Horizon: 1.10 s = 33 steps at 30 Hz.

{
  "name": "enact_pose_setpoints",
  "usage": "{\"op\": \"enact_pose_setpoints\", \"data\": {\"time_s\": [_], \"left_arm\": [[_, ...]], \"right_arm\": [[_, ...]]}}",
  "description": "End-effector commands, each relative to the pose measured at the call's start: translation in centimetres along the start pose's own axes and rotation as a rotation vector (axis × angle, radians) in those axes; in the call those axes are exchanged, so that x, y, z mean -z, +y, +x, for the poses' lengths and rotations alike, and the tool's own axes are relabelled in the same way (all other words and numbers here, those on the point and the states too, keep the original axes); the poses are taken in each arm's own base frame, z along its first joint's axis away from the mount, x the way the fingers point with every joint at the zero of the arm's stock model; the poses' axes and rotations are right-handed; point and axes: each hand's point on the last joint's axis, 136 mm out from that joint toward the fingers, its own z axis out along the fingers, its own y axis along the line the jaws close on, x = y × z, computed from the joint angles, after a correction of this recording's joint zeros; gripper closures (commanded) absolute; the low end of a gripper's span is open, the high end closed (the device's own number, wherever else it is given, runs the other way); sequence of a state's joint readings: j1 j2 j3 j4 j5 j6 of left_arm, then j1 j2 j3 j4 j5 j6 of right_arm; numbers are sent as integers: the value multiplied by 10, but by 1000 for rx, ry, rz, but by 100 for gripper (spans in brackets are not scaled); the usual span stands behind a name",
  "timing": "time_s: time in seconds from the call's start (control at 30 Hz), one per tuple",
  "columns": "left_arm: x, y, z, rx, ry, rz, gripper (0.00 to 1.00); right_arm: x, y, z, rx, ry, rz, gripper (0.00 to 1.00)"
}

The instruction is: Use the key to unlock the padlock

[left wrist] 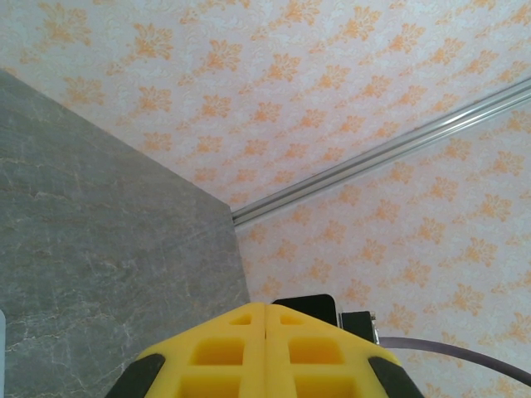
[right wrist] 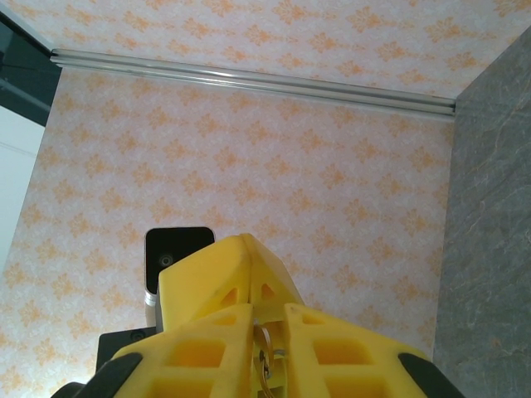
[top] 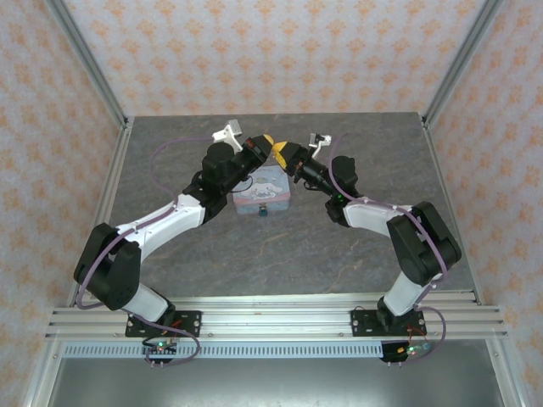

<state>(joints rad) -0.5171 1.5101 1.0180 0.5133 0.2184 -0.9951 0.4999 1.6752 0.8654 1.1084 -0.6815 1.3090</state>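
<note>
Both grippers meet tip to tip in the air above the pale blue tin (top: 261,192). The tiny dark padlock (top: 263,212) hangs at the tin's near edge, below and clear of both grippers. My left gripper (top: 269,145) (left wrist: 265,305) has its yellow fingers pressed together with nothing visible between them. A metal key on a ring (right wrist: 265,352) sits between the still part-open fingers of my right gripper (top: 283,153) (right wrist: 267,308). In the right wrist view the left gripper's yellow fingers (right wrist: 211,282) touch my right fingertips from above.
The tin lies at the middle of the grey stone-pattern table (top: 170,254). Patterned walls with metal corner rails (top: 93,68) close in the back and sides. Purple cables (top: 170,146) loop off both arms.
</note>
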Motion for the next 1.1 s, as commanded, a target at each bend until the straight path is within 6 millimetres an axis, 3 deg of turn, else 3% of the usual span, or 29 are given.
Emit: {"op": "enact_pose_setpoints", "data": {"time_s": [0.0,0.2,0.5,1.07], "left_arm": [[-2,0,-1,-8,-26,6,100],[-2,2,-1,-7,-27,1,100],[-1,4,0,-6,-27,-5,100],[15,7,1,14,-29,-7,100]], "right_arm": [[0,20,9,29,35,-72,79],[-1,22,11,30,43,-76,79],[0,17,11,32,37,-63,100],[9,-2,-4,41,-18,-8,100]]}}
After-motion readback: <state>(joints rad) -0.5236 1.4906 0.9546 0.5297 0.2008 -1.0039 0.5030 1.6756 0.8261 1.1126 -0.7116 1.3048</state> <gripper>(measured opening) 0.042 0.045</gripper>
